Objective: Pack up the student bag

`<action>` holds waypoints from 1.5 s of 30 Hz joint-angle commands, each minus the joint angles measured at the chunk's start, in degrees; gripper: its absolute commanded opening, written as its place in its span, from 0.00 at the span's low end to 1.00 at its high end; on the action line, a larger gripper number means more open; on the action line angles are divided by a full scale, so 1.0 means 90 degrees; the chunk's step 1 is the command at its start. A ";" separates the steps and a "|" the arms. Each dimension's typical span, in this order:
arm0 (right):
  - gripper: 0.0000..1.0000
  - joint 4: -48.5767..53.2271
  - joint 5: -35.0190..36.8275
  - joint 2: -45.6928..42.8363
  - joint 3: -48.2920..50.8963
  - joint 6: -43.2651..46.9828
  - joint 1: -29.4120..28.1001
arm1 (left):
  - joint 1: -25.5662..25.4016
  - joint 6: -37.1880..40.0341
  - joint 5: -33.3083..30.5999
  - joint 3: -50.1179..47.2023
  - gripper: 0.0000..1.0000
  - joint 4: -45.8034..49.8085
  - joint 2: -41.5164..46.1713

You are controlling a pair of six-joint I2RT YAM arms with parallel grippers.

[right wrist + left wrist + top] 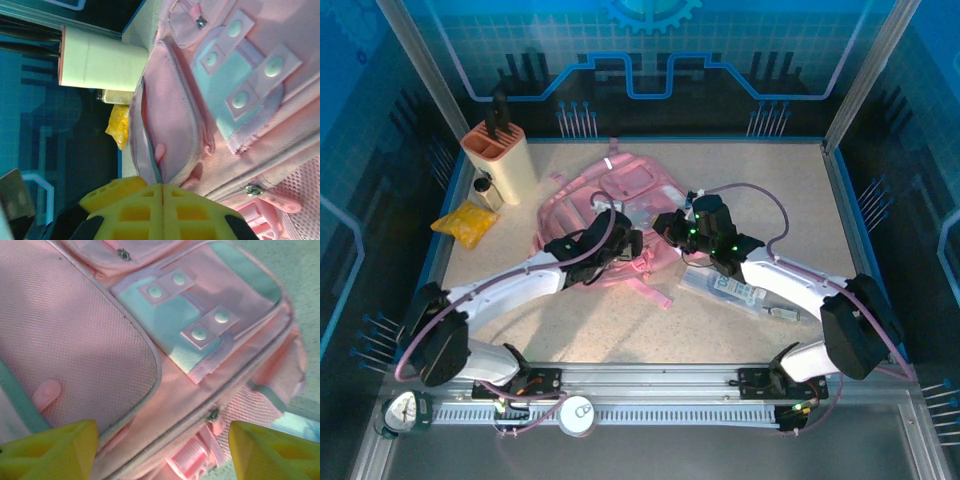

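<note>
The student bag (pixel 610 200) lies flat in the middle of the overhead frame, front side up. Your left gripper (pixel 160 460) hangs over its lower edge with fingers spread wide and nothing held. Your right gripper (pixel 162 210) is pressed fully closed, likely on a thin bit of the bag, beside the gaping front pocket (pixel 150 125). If the zip pull (pixel 213 415) is your target, which I judge likely, centre it between the fingers and come down square before closing, so you pinch metal, not mesh. Count one bag. At upper left are one knife block (pixel 502 155), what looks like one small bottle (pixel 485 190) and one yellow packet (pixel 467 222). One clear pouch (pixel 725 290) sits right of centre, partly under the arm.
</note>
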State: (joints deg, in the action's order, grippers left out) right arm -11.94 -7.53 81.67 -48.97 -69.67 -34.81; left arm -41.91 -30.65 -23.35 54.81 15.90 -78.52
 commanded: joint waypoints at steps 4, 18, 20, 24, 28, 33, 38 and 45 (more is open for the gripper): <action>0.08 0.0415 0.0023 0.0184 0.0002 -0.0008 0.0192 | -0.0422 -0.1316 0.0358 -0.0330 0.67 0.0652 0.0398; 0.49 0.0435 -0.0368 0.1700 -0.0447 -0.0027 0.0635 | -0.0822 -0.2212 0.0295 0.0351 0.65 0.0864 -0.0849; 0.49 0.0389 -0.0327 0.1852 -0.0497 -0.0040 0.0637 | -0.0824 -0.2223 0.0329 0.0341 0.66 0.0759 -0.0912; 0.31 0.0303 -0.0311 0.2196 -0.0757 -0.0073 0.0692 | -0.0822 -0.2378 0.0324 0.0633 0.66 0.1054 -0.1223; 0.09 0.0141 -0.0390 0.2151 -0.0793 -0.0162 0.0699 | -0.0889 -0.2736 0.0359 0.0993 0.67 0.1506 -0.1416; 0.00 -0.0168 -0.0548 0.1686 -0.0601 -0.0625 0.0635 | -0.0977 -0.3067 -0.0064 0.1360 0.70 0.2056 -0.1660; 0.00 -0.0093 -0.0593 0.1255 -0.0657 -0.0750 0.0463 | -0.1114 -0.3527 -0.0789 0.1640 0.75 0.2465 -0.1890; 0.00 -0.0272 -0.0535 0.1124 -0.0578 -0.0935 0.0297 | -0.1101 -0.4444 -0.1900 0.2109 0.91 0.3306 -0.2302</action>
State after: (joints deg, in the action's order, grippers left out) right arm -10.33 -10.92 94.80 -54.22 -77.17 -30.50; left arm -51.68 -64.55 -33.28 71.81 39.81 -97.56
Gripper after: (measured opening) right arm 0.056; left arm 0.895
